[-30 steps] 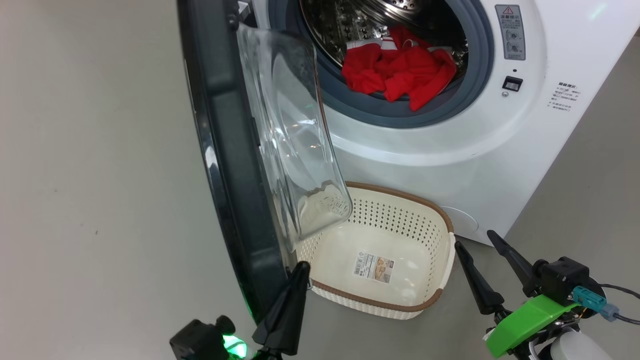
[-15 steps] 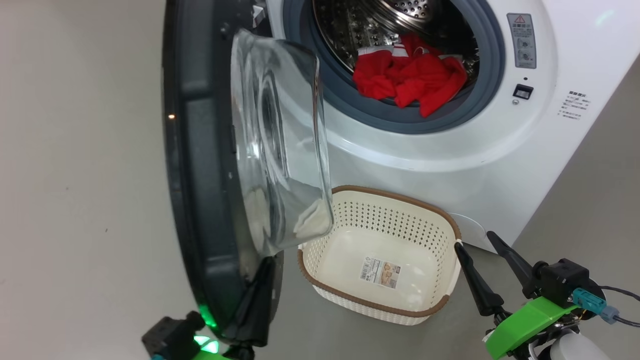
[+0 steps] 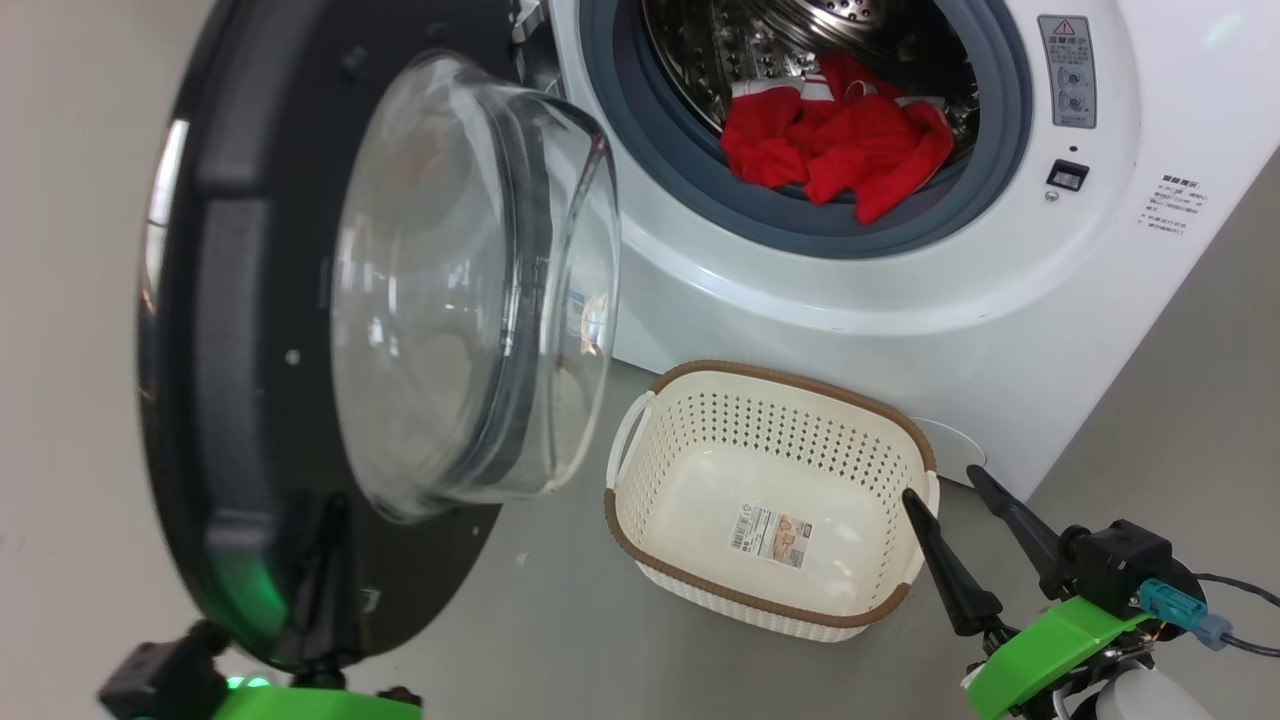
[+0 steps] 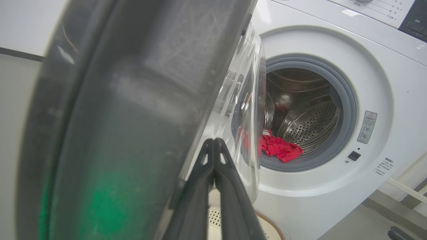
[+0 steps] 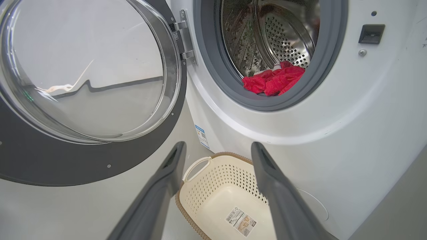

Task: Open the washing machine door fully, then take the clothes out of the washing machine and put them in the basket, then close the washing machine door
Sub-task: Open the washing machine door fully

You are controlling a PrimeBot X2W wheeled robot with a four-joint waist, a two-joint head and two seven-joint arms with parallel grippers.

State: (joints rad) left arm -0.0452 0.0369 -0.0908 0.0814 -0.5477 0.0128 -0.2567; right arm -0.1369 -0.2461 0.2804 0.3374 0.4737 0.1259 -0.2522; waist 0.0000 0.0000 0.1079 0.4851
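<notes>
**Operator:** How do my edges stand?

**Spotter:** Your washing machine door (image 3: 400,300) hangs wide open to the left of the washing machine (image 3: 850,320), with its glass bowl bulging toward you. Your left gripper (image 4: 213,146) is clenched, fingers pressed together on nothing, and lies against the door's dark lower frame beside the glass.

**Operator:** And on the right?

**Spotter:** The basket (image 3: 770,440) sits on the grey floor (image 3: 560,620) just before the machine, below the drum mouth. Your right gripper (image 3: 938,481) is spread and holds nothing, its tips just beside the basket's near right rim. A strip of floor lies between the door's lower edge and the basket's left handle. The clothes (image 3: 835,150) lie heaped at the drum's front, with one red fold draped over the grey rubber ring (image 3: 800,235).
</notes>
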